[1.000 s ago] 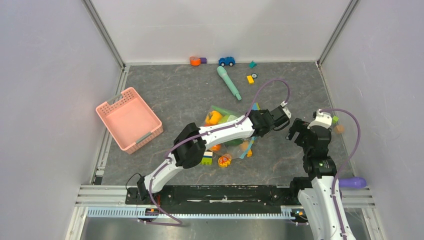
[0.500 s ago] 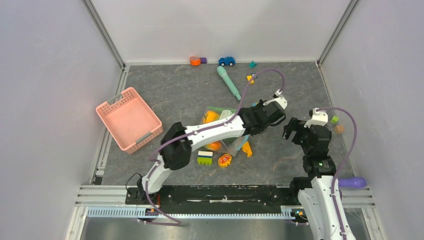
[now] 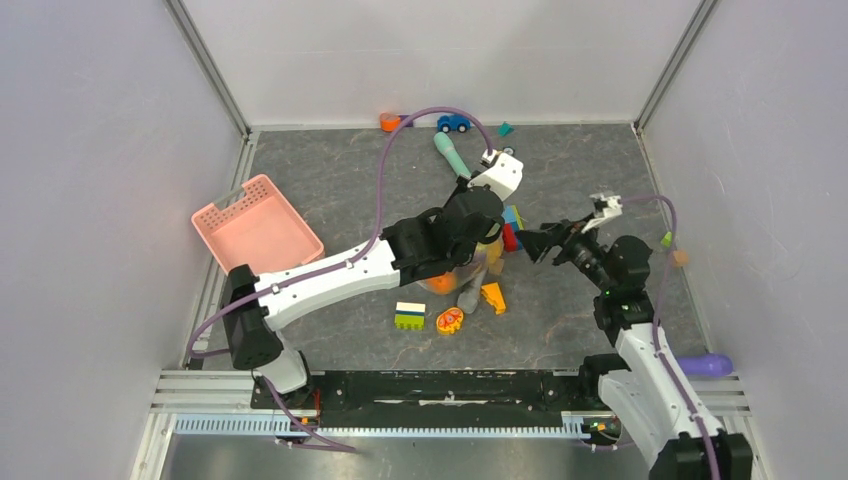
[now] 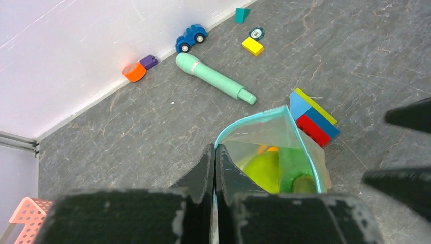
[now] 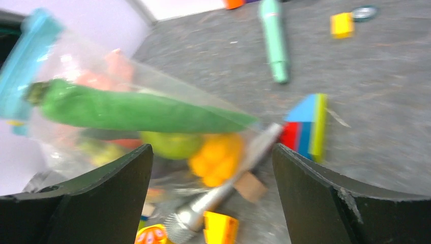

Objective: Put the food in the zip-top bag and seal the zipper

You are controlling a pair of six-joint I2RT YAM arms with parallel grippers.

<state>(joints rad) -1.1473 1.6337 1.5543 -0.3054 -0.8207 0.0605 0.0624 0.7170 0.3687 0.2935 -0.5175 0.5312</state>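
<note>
My left gripper is shut on the teal zipper edge of the clear zip-top bag and holds it up with its mouth gaping. Food shows inside: a long green vegetable, a lime-green piece and an orange piece. In the top view the left gripper stands over the hanging bag. My right gripper is open and empty, pointing left at the bag's side; its jaws frame the bag's lower part. A purple eggplant lies far right by the rail.
A stack of blue, red and green blocks sits right of the bag. A silver stick, a yellow wedge, the orange-red oval toy and a striped block lie below the bag. A teal toy microphone lies behind. The pink basket is at left.
My left arm has lifted the bag's edge up and toward the back, so the bag now hangs. My right gripper has swung left to point at the bag.
</note>
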